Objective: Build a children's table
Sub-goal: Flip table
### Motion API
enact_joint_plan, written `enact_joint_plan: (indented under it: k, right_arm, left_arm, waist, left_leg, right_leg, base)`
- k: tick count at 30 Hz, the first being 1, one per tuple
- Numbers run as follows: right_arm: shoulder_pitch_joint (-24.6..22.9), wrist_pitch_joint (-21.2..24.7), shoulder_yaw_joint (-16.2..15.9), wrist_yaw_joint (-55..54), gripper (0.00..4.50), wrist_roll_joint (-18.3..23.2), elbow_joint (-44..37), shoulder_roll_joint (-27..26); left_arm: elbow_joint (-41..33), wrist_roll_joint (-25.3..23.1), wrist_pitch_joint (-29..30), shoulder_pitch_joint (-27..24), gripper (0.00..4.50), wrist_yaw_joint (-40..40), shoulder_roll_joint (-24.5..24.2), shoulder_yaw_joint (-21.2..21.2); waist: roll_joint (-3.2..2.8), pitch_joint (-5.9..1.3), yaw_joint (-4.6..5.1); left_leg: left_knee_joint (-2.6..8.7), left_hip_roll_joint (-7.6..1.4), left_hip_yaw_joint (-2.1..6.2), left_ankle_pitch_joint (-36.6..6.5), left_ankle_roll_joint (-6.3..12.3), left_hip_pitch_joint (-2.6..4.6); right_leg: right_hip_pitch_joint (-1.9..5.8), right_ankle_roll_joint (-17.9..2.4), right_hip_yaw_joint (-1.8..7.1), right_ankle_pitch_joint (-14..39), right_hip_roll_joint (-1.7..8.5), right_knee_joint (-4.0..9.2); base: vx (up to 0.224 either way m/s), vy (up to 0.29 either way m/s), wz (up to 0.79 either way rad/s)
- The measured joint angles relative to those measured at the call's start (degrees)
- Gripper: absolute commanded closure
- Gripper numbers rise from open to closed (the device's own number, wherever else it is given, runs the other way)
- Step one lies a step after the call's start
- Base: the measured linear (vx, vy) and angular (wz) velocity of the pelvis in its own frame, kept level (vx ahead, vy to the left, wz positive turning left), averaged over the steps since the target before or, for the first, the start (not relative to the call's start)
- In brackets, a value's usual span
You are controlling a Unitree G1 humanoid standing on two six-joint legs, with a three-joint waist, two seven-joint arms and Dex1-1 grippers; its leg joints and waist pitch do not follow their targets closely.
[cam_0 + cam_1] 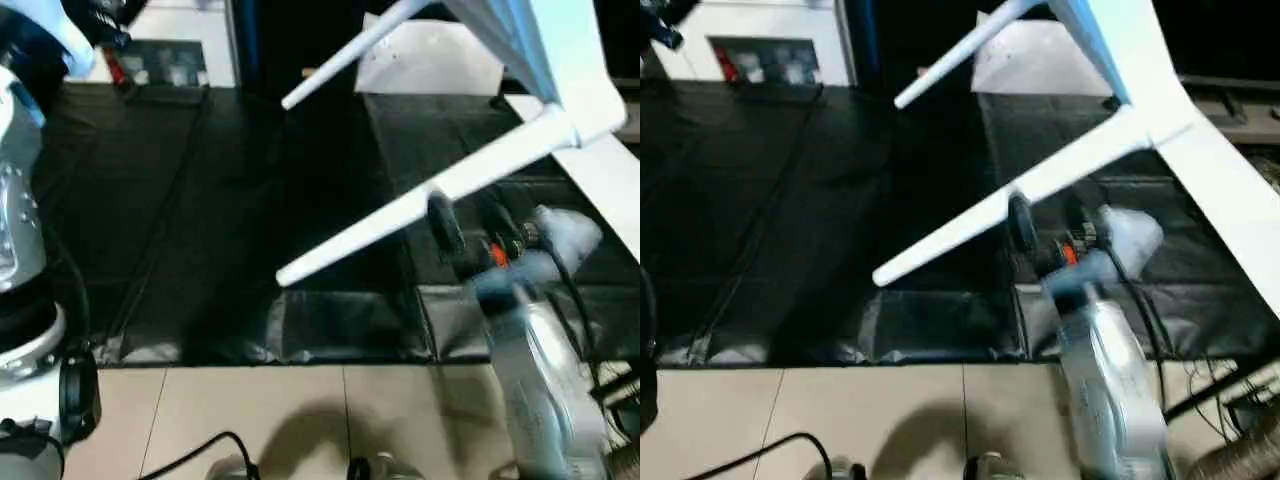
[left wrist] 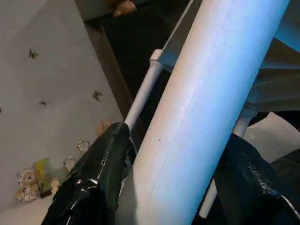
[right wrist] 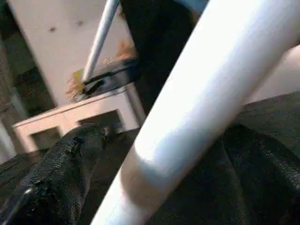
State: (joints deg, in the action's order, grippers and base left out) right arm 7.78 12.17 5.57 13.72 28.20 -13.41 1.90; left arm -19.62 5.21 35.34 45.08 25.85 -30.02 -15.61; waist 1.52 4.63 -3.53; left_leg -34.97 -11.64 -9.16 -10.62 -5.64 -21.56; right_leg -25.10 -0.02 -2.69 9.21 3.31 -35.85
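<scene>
From the head camera, the white tabletop (image 1: 590,70) hangs tilted in the upper right, lifted off the black floor mat (image 1: 200,230), with two white legs seated in it and slanting down toward the left. The nearer leg (image 1: 420,205) runs from a corner socket down to a free tip above the mat, and the farther leg (image 1: 345,55) slants down-left behind it. The right gripper (image 1: 445,225) reaches in from the silver right forearm (image 1: 540,390) and meets the nearer leg about midway along; one black finger lies against the tube. Pale floor tiles (image 1: 300,420) lie in front of the mat, and a black cable (image 1: 200,450) trails over them. In the left wrist view, the left gripper (image 2: 180,173) straddles a thick white leg (image 2: 206,103), a black finger (image 2: 101,168) on each side and pressed close to it, so it looks clamped on the tube; a thinner leg (image 2: 140,93) runs behind. In the right wrist view, the right gripper's fingers (image 3: 65,173) flank the white leg (image 3: 197,98), which passes between them, but whether they squeeze it cannot be told.
</scene>
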Motion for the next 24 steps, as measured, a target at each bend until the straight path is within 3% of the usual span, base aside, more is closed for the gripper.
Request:
enact_joint_plan:
  k: [6, 14, 18, 20, 24]
  right_arm:
    - [6.2, 1.4, 1.1, 4.3, 0.40, 4.2, 3.4, 0.5]
    - [7.7, 2.7, 1.3, 6.8, 1.00, 7.3, 1.7, 1.7]
    - [8.3, 3.4, 1.7, 6.7, 1.18, 7.7, 0.2, 2.5]
    - [8.9, 3.8, 2.2, 6.5, 1.51, 7.7, -0.3, 3.1]
    - [9.1, 4.3, 2.4, 6.2, 1.62, 7.6, -2.9, 4.3]
  left_arm:
    - [-1.3, 2.5, -1.5, -4.6, 2.03, -0.8, 2.6, -4.7]
    - [-3.2, 4.4, -5.5, -14.1, 2.06, -3.1, 7.4, -10.8]
    - [-1.9, 5.2, -7.1, -17.8, 2.16, -3.7, 8.9, -11.8]
    - [-0.9, 5.5, -8.2, -19.8, 2.30, -3.6, 10.0, -11.8]
    - [1.2, 6.0, -10.5, -23.6, 2.40, -3.1, 11.2, -11.6]
  waist:
    - [0.32, 0.06, 0.02]
    - [1.31, 0.03, -0.31]
    - [1.59, 0.00, -0.98]
    - [1.63, 0.00, -1.40]
    - [1.68, 0.02, -1.75]
  left_leg:
    - [0.00, -0.03, -0.12, 0.1, 0.13, -0.42]
    - [-0.04, -0.11, -0.15, 0.1, 0.13, -0.37]
    - [-0.11, -0.11, -0.14, 0.1, 0.18, -0.25]
    - [-0.12, -0.10, -0.14, 0.2, 0.25, -0.33]
    - [-0.12, -0.12, -0.14, 0.2, 0.25, -0.46]
  right_leg:
    - [-0.08, -0.1, 0.01, 0.0, 0.03, 0.06]
    - [0.02, 0.0, -0.05, 0.0, 0.03, 0.07]
    - [0.03, 0.0, -0.02, 0.0, 0.03, 0.08]
    - [0.04, 0.0, 0.02, 0.0, 0.03, 0.10]
    - [0.02, 0.0, -0.01, 0.0, 0.03, 0.17]
  base:
    - [0.000, 0.000, 0.00]
    - [0.000, 0.000, 0.00]
    - [0.000, 0.000, 0.00]
    - [0.000, 0.000, 0.00]
    - [0.000, 0.000, 0.00]
